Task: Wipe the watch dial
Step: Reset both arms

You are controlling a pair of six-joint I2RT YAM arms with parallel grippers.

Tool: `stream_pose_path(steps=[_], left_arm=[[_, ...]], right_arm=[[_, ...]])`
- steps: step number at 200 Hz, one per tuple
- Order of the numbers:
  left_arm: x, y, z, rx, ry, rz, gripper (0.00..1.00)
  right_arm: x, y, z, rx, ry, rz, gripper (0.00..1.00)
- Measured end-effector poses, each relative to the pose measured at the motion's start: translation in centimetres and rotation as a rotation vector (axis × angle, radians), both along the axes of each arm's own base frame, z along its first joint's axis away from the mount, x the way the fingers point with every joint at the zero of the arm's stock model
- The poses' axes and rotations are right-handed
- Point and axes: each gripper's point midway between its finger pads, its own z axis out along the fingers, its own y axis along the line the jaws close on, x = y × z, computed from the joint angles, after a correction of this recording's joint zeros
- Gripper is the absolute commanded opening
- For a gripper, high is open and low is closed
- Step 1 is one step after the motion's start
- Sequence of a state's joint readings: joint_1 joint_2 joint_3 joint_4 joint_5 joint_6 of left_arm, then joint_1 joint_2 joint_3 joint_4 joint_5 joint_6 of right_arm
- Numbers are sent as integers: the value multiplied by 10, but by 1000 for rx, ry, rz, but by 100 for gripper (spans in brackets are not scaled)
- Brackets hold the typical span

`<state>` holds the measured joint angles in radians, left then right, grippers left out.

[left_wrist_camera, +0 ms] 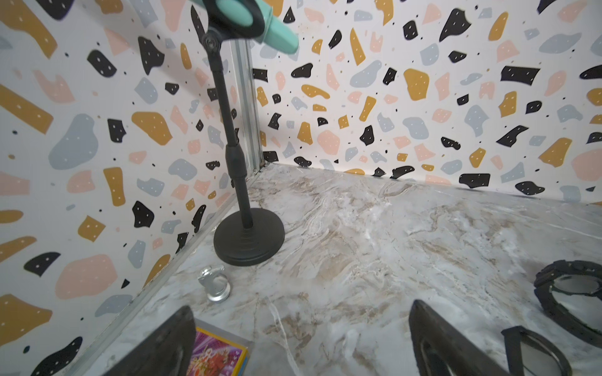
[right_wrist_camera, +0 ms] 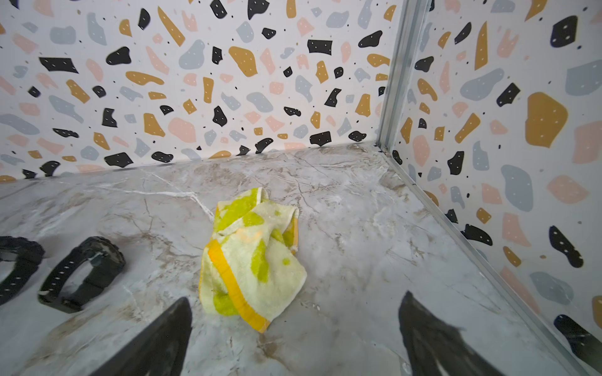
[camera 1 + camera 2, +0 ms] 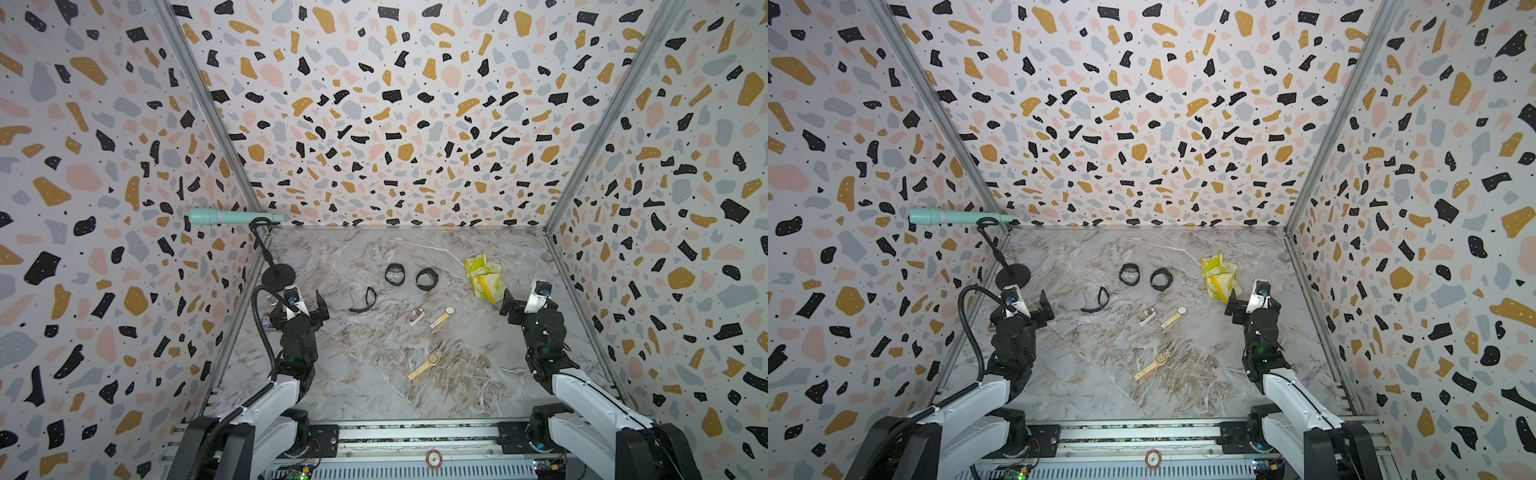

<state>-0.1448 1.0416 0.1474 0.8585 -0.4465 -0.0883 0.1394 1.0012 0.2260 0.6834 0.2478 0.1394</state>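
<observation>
Several watches lie on the marble tabletop point(image 3: 374, 395) in both top views. Two black ones point(image 3: 395, 274) point(image 3: 427, 278) sit at the back and a third black one point(image 3: 368, 300) to their left. A pink watch point(image 3: 416, 316), a gold watch with a round white dial point(image 3: 442, 316) and a gold watch with a square dial point(image 3: 428, 363) lie nearer. A crumpled yellow cloth point(image 3: 484, 276) point(image 2: 254, 260) lies just ahead of my right gripper point(image 3: 528, 305) point(image 2: 296, 298), which is open and empty. My left gripper point(image 3: 299, 307) point(image 1: 301, 307) is open and empty over bare marble at the left.
A mint microphone point(image 3: 232, 217) on a black stand point(image 1: 249, 241) occupies the back left corner. A silver ring-shaped clip point(image 1: 215, 286) and a colourful card point(image 1: 218, 355) lie beside the left wall. Patterned walls close three sides; a metal rail point(image 3: 415, 432) runs along the front.
</observation>
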Motion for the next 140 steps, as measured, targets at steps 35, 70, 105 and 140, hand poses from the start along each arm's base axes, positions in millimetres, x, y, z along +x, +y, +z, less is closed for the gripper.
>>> stream_pose_path(steps=[35,70,105,140], left_arm=[[1,9,10,-23,-72,-7,99],[3,6,23,-20,-128,-42,100],[4,0,25,-14,-132,-79,100],[6,-5,14,-1,-93,-114,100]], right_arm=[[-3,-18,-35,-24,39,-53,99],[1,-23,-39,-26,16,-46,99],[13,-17,-46,-30,-1,5,99],[26,7,-63,-74,48,114,99]])
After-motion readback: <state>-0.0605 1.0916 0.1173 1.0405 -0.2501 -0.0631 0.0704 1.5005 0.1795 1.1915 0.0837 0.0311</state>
